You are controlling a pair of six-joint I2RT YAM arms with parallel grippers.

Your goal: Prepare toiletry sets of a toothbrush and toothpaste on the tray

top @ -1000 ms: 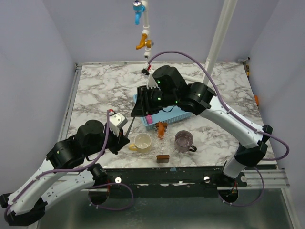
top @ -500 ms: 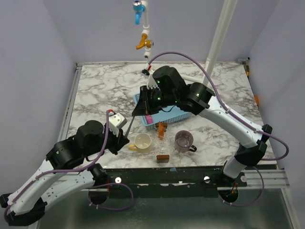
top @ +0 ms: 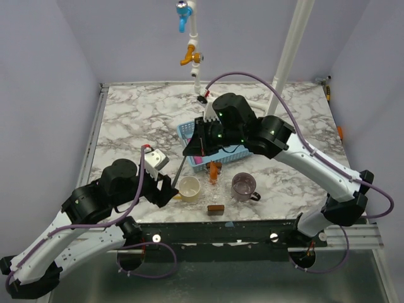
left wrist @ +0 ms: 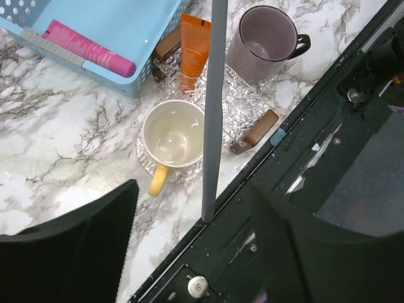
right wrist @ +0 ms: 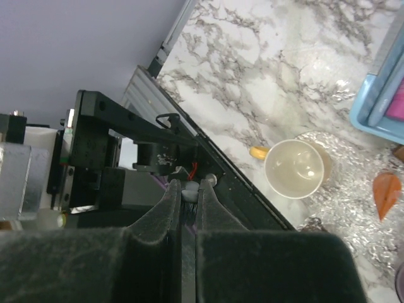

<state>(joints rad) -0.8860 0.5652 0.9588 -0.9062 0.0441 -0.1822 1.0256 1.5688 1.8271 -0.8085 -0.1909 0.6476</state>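
The toothbrush (top: 187, 165) is a slim grey-blue stick slanting from above the blue basket down to the table's near edge. My right gripper (top: 197, 144) is shut on its upper, bristled end; only the grey stick shows between the pinched fingers. My left gripper (top: 168, 189) stands open around the lower end of the toothbrush (left wrist: 211, 113), with neither finger touching it. The orange toothpaste (top: 215, 170) stands upright on the foil-covered tray (left wrist: 247, 101) beside the basket. In the right wrist view the toothpaste (right wrist: 386, 194) shows at the right edge.
A cream cup (top: 189, 187) and a purple mug (top: 243, 185) stand on the foil. A blue basket (top: 235, 149) behind them holds a pink tube (left wrist: 87, 47). A brown block (top: 216, 209) lies near the front edge. A tap hangs over the back.
My left gripper has opened and let go of the toothbrush's lower end. My right gripper has shut on its upper end and moved slightly right and nearer.
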